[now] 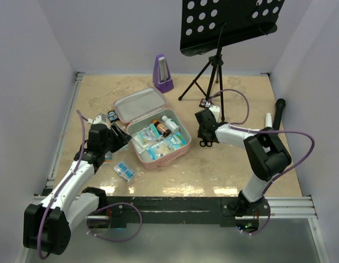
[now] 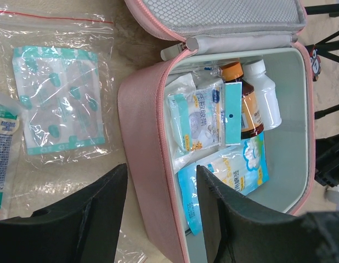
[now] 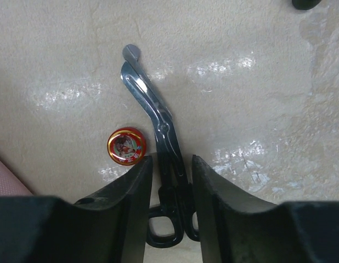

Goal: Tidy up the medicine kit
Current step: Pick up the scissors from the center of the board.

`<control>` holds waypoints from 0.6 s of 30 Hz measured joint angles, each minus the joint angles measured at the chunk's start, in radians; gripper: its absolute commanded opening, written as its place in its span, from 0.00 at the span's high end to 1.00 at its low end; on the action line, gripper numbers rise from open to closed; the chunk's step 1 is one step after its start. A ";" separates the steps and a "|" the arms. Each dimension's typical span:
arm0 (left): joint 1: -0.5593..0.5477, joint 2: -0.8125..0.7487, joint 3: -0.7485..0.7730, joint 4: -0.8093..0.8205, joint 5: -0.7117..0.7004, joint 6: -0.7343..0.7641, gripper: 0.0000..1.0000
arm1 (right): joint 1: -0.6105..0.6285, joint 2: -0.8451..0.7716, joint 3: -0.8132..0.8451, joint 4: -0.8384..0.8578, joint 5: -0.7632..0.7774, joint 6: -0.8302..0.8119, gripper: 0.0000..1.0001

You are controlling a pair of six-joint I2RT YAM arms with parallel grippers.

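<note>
the pink medicine kit (image 1: 139,104) lies open left of centre on the table, lid thrown back toward the far wall, with a brown bottle (image 2: 247,104), a white bottle (image 2: 265,93) and several blue-and-white packets (image 2: 235,170) already inside. the left gripper (image 2: 161,181) hovers over the case's near corner with its jaws well apart. one finger is outside the pink wall and the other above the contents, and it holds nothing. a zip bag of plasters (image 2: 57,93) lies on the table just beside the case.

to the right of the case, the right gripper (image 3: 170,164) is down over a pair of steel scissors (image 3: 153,109) lying flat, its fingers standing narrowly apart on either side of the shank above the black handles. whether they have bitten yet i cannot tell. a small red tin (image 3: 125,146) sits just beside the scissors.

the case looks soft-sided and padded, so its walls should give under a pinch and spring back. with two bottles aboard it is probably no longer light (and the lid, hinged only on fabric, would likely flop). the firm zipped rim of the wall seems the best place to hold it steady, and the lid's free edge the place to swing it shut.
</note>
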 measured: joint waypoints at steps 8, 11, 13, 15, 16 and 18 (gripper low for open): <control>0.000 -0.005 -0.001 0.003 0.001 -0.004 0.43 | 0.000 -0.003 0.001 0.000 -0.032 -0.008 0.78; 0.000 -0.008 -0.008 0.013 0.003 -0.010 0.43 | -0.004 -0.013 -0.002 -0.010 -0.055 -0.008 0.82; 0.000 -0.008 -0.015 0.014 0.005 -0.011 0.43 | -0.005 -0.024 -0.011 -0.016 -0.068 -0.008 0.87; 0.000 -0.008 -0.018 0.013 0.006 -0.011 0.43 | -0.005 -0.041 -0.025 -0.026 -0.087 -0.008 0.91; 0.000 -0.008 -0.018 0.014 0.007 -0.011 0.43 | -0.005 -0.055 -0.037 -0.034 -0.095 -0.007 0.93; 0.000 -0.008 -0.018 0.014 0.009 -0.011 0.43 | -0.003 -0.083 -0.056 -0.058 -0.111 -0.006 0.97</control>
